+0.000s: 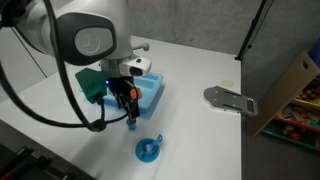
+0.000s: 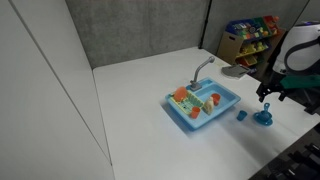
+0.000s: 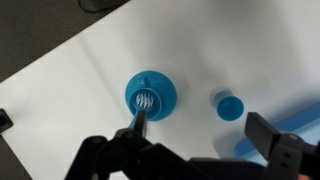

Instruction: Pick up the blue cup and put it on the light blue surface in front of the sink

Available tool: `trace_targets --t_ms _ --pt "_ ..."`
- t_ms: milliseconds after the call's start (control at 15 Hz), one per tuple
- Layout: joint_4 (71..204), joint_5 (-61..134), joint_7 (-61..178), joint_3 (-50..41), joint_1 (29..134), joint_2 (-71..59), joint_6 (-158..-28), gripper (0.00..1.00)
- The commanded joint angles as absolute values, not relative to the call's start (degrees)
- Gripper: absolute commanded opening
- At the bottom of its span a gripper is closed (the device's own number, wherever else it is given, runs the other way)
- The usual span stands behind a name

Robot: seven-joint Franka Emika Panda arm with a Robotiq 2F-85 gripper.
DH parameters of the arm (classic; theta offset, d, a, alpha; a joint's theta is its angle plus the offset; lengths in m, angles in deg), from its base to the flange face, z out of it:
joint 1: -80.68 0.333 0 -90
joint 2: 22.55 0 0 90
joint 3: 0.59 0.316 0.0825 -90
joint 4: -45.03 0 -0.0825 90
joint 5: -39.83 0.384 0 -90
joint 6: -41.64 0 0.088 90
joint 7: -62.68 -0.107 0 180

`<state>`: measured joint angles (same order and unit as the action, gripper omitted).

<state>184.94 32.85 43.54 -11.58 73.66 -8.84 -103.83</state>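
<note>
Step in hand: approach, pre-grasp. Nothing picked up yet.

Wrist view, left to right:
- Round blue dish (image 3: 150, 95) with the raised centre sits on the white tabletop (image 3: 70, 80). Not my target. My left finger (image 3: 139, 120) overlaps its rim in this view.
- Blue cup (image 3: 229, 105) stands upright and open side up just beside the dish, not touching it. It falls between my fingers but nearer the right one.
- A light-blue corner at the far right edge is probably the sink, but I can't say for sure from here.

My gripper (image 3: 200, 128) is spread wide and empty, hovering above the tabletop.

In an exterior view the sink (image 2: 190, 118) is left of the cup (image 2: 241, 115), with the dish (image 2: 263, 118) further right.

Next move, my call:
- Shift right so the cup is centred between the jaws.
- Descend straight and close gently. It's tiny and light and will likely skid or tip if one finger hits first.
- Keep clear of the dish.
- Lift, then carry it to the ledge (image 1: 152, 96) along the basin edge.
</note>
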Motion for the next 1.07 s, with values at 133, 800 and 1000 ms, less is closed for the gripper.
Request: trace_targets --t_ms 133,800,1000 --pt "183.08 30.08 48.23 -12.04 75.55 -3.61 -107.04 1.0" --pt "183.31 30.54 48.24 -12.13 76.53 -1.82 -108.19 1.0" --pt "182.11 31.38 49.15 -11.32 76.41 0.53 -109.51 1.0"
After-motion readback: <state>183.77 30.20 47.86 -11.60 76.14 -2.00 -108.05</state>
